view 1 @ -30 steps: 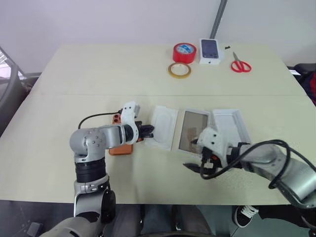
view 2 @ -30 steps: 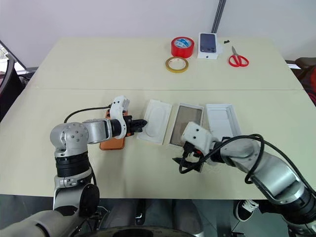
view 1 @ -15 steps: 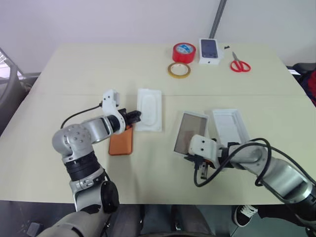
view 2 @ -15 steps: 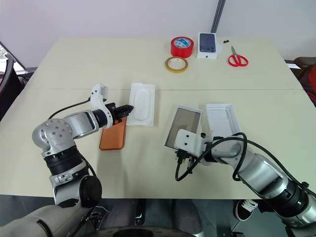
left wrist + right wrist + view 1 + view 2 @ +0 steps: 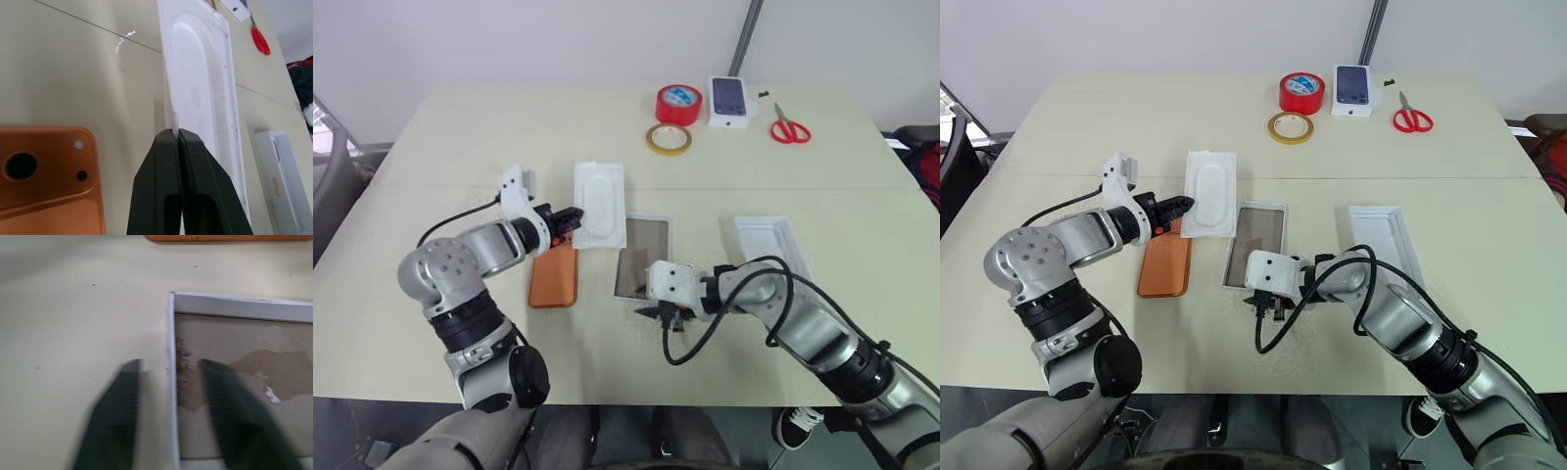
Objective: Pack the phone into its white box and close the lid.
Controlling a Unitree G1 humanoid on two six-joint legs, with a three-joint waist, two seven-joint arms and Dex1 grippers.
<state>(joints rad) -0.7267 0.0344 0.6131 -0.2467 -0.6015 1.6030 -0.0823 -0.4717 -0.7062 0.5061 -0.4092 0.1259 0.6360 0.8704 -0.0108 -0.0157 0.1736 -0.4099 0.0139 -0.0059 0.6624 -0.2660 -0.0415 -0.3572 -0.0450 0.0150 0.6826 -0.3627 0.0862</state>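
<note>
At the table's middle, the right gripper (image 5: pixel 1266 306), parted astride the white box (image 5: pixel 1255 245) rim, should let go cleanly, while the left gripper (image 5: pixel 576 216) stays out of the way, clenched on the insert (image 5: pixel 600 205).

Matt orange phone (image 5: pixel 554 276), white cardboard box (image 5: pixel 640 258), smooth beige table (image 5: pixel 509 137).

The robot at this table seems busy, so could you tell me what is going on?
It is partway through boxing an orange phone, which lies bare on the table. The left gripper is shut on the edge of a white moulded insert. The right gripper is open, its fingers astride the rim of the white box. The lid lies apart to the right, so nothing is packed yet.
</note>
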